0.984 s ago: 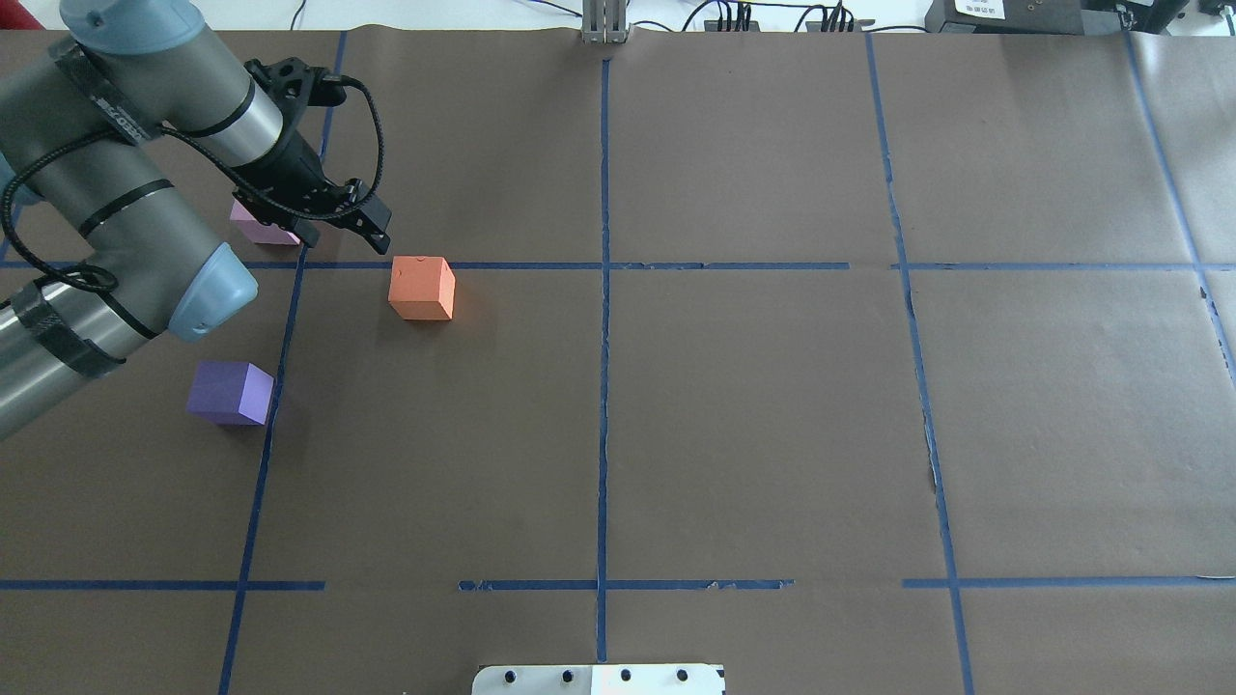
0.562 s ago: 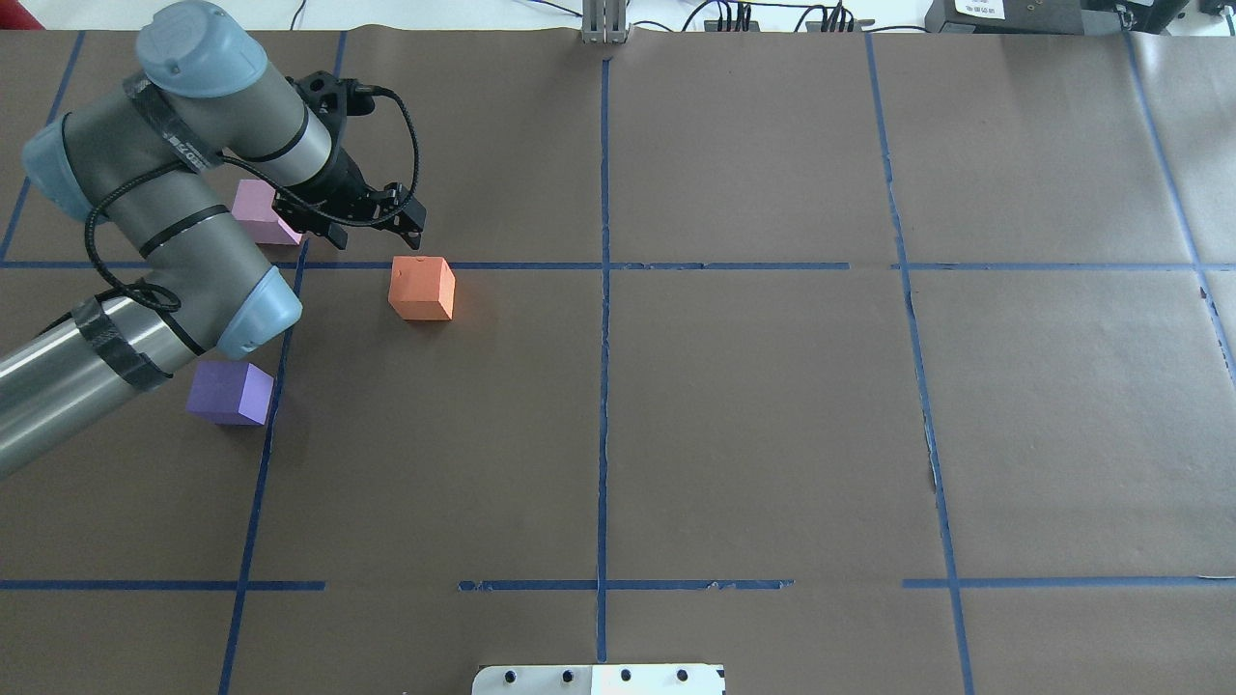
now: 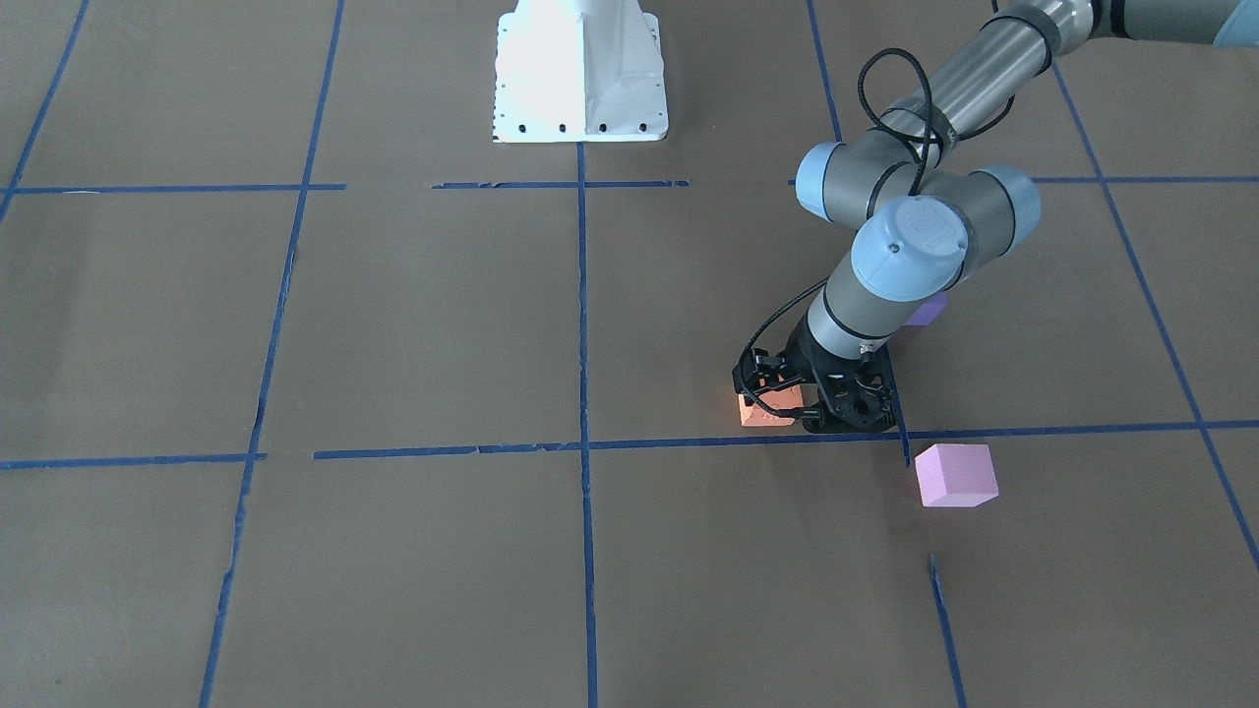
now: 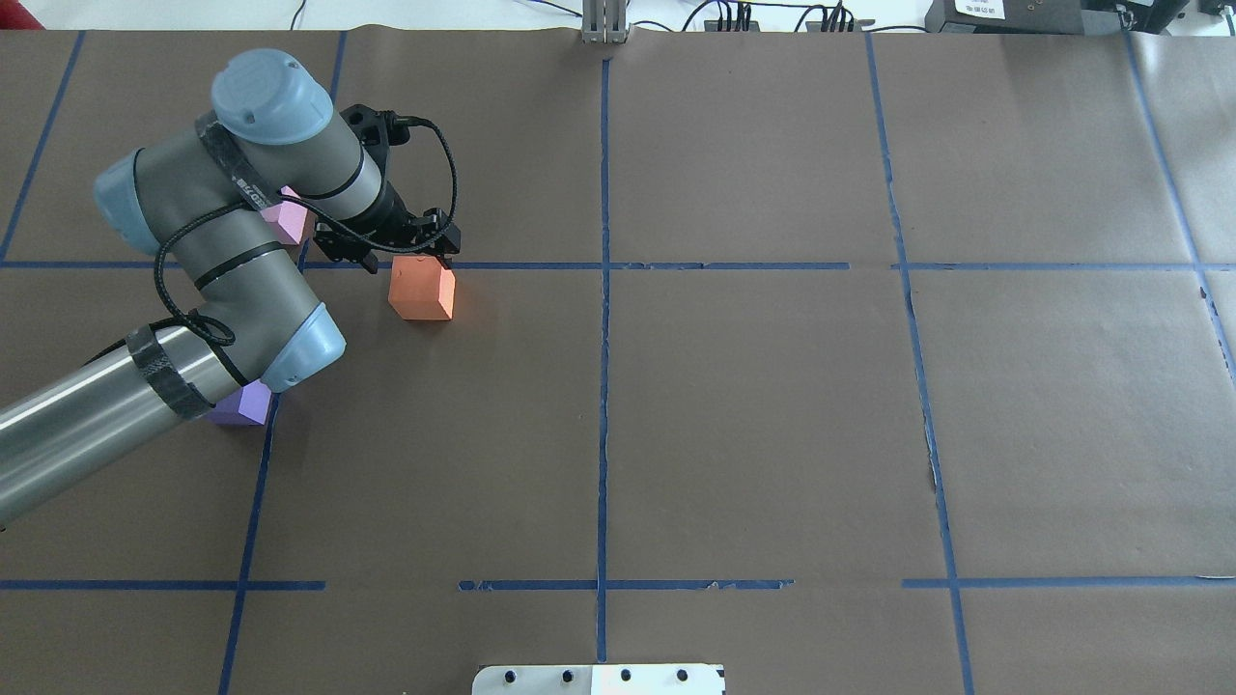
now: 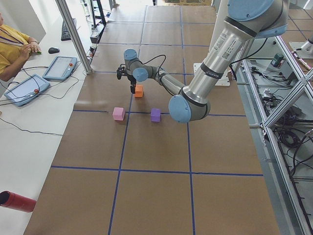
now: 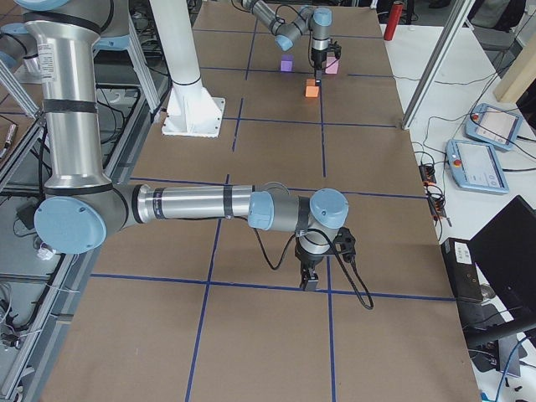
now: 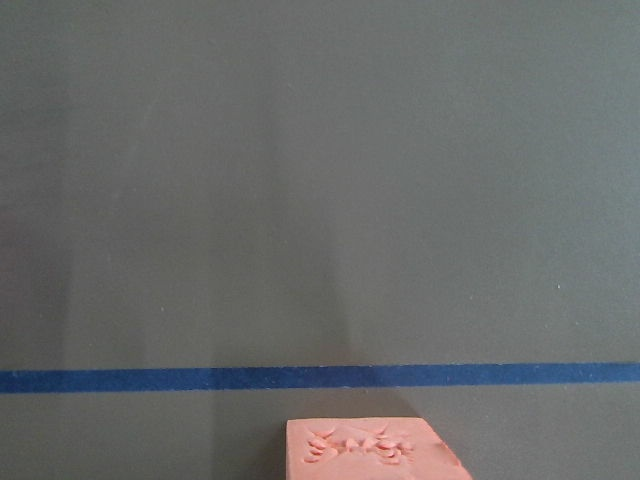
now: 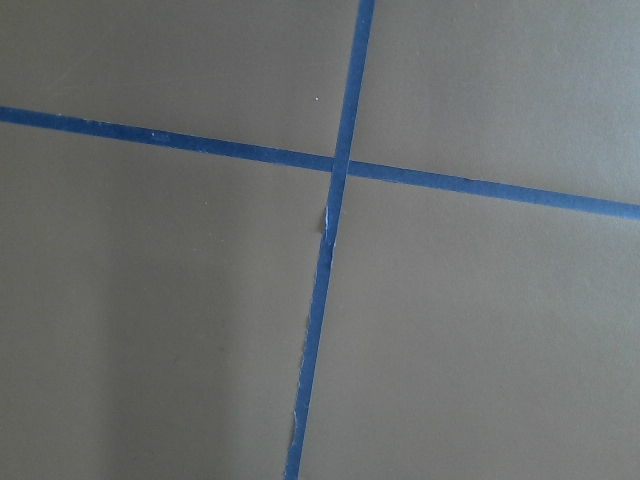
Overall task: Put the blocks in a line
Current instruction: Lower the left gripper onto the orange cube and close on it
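Orange block [image 4: 422,292] sits left of centre, and the left gripper [image 4: 406,256] hangs over its far edge, pointing down, fingers spread wider than the block. The arm reaches in from eight o'clock, wrist folded. From the orange one, the pink block [image 4: 290,220] is at ten o'clock and the purple block [image 4: 246,405] at eight, half under the forearm. The right gripper [image 6: 309,282] points down near a tape crossing [image 8: 338,165]; spread or closed, can't tell.

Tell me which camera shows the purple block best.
Exterior left: the purple block sits fully exposed. Overhead, the left arm covers most of it; front-facing shows only a sliver; exterior right shows it small and distant. Neither wrist view includes it.
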You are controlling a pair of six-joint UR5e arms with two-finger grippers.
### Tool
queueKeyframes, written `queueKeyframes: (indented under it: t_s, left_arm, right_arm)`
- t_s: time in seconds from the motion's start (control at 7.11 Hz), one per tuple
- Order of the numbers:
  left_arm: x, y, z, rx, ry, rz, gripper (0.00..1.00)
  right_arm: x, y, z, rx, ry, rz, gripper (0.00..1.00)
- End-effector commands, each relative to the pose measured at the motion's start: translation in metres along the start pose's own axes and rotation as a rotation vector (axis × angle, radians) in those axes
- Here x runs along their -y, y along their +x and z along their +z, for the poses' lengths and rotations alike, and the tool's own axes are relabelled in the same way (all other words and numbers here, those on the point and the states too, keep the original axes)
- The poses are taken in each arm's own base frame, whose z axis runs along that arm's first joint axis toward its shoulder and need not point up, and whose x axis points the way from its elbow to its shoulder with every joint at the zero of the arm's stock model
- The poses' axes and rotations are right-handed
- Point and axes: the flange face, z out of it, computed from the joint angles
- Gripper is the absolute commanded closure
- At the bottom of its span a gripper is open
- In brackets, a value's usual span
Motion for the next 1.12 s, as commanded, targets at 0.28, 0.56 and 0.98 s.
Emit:
queueKeyframes:
  t_s: [0.28,0.56,0.98]
  left_arm:
    - [-0.022,0.005,0.026,0.023,-0.024,0.0,0.0]
    - [-0.019,-0.002,0.036,0.042,-0.017,-0.006,0.03]
    - [-0.015,-0.002,0.032,0.045,-0.003,0.005,0.76]
  right_arm:
    - [0.0,0.0,0.0,0.0,0.0,0.0,0.0]
    - [0.0,0.0,0.0,0.0,0.0,0.0,0.0]
    - [0.0,0.0,0.0,0.0,0.0,0.0,0.0]
